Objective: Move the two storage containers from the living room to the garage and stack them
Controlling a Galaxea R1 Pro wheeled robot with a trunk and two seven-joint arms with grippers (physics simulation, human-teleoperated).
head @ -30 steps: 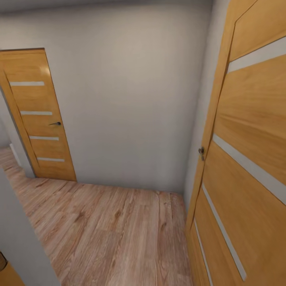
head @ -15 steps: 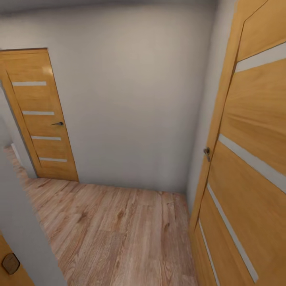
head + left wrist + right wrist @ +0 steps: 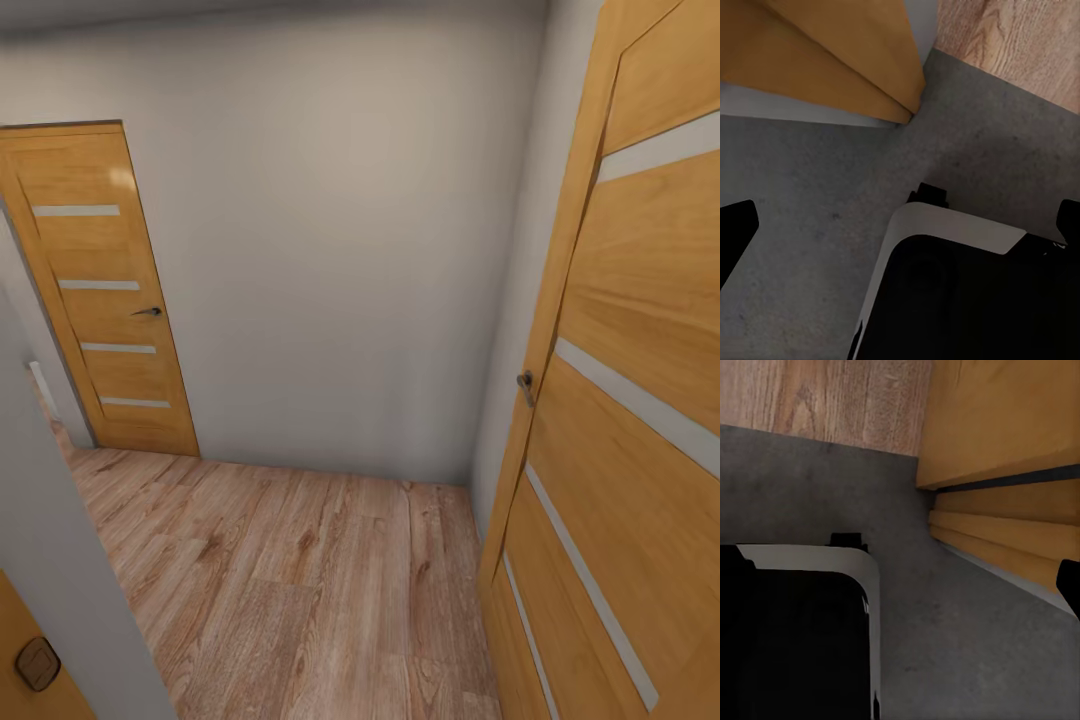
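hallway ahead: closed wooden door (image 3: 105,290) at ten o'clock, open door (image 3: 630,380) at three; both grippers' spread can't be told.

1. A plain grey-white wall (image 3: 340,250) faces the head camera.
2. A closed light wooden door (image 3: 105,300) with four pale slits and a dark handle (image 3: 148,312) stands at the left.
3. A second such door (image 3: 630,380) stands close at the right.
4. Light wood planks (image 3: 300,580) cover the floor.
5. Dark grey concrete (image 3: 817,247) meets the planks in both wrist views.
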